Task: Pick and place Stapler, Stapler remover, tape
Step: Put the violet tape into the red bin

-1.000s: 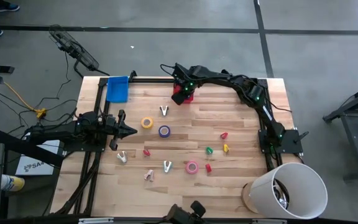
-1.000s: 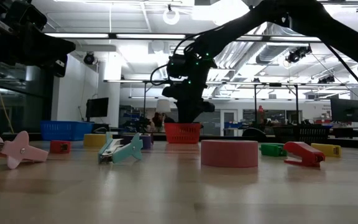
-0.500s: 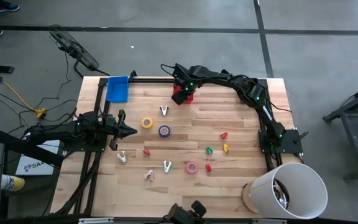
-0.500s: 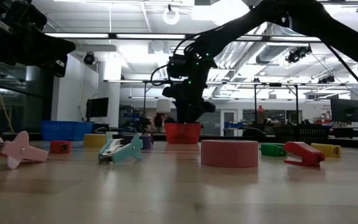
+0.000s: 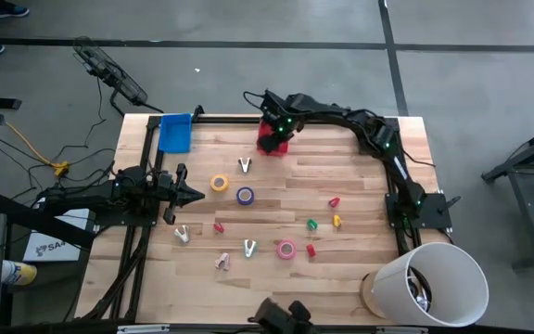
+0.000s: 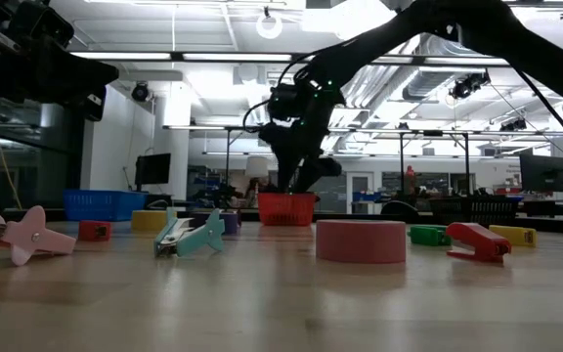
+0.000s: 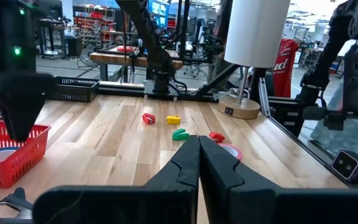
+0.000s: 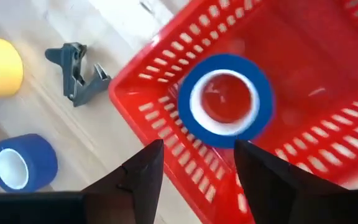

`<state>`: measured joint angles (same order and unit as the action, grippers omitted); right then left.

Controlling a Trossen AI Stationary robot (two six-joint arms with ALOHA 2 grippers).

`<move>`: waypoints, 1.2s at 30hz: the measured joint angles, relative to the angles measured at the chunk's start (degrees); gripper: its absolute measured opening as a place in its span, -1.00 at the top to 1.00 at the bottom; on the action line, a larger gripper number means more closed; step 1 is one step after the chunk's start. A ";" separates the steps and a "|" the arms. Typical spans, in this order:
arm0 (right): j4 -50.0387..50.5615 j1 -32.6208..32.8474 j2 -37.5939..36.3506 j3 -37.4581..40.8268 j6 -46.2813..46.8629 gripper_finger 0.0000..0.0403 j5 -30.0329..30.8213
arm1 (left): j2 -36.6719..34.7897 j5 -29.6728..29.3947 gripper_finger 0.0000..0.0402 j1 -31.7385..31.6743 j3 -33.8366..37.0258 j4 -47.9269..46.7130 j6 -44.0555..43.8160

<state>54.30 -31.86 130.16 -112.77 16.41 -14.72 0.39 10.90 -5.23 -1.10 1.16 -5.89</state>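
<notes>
My right gripper (image 8: 197, 177) stands open just above the red basket (image 5: 273, 141) at the table's far edge. A blue tape roll with a white core (image 8: 225, 102) lies inside the basket, below the fingers and free of them. Yellow tape (image 5: 219, 183), blue tape (image 5: 245, 195) and pink tape (image 5: 286, 249) lie flat on the table. Stapler removers (image 5: 245, 165) (image 5: 249, 247) and small red, green and yellow staplers (image 5: 311, 224) are scattered about. My left gripper (image 5: 193, 195) waits shut at the table's left, holding nothing.
A blue tray (image 5: 176, 133) sits at the far left corner. A white lamp (image 5: 429, 283) stands at the near right corner. Bare wood lies between the basket and the staplers on the right.
My right gripper has risen a little above the red basket and shifted slightly toward the table's far right.
</notes>
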 joint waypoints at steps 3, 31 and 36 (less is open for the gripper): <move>0.11 -0.70 -1.62 0.00 -1.36 0.10 0.75 | 0.01 0.01 1.00 0.01 -0.02 0.01 0.00; 3.05 13.69 -8.03 0.00 -42.79 0.16 -1.78 | -0.01 0.00 1.00 0.00 0.00 0.01 0.00; 1.51 16.65 -8.03 0.40 -48.26 0.16 -1.92 | 0.01 0.00 1.00 0.02 -0.01 0.01 0.00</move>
<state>55.80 -15.21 122.13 -112.37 -31.84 -16.64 0.40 10.90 -5.22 -1.11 1.17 -5.89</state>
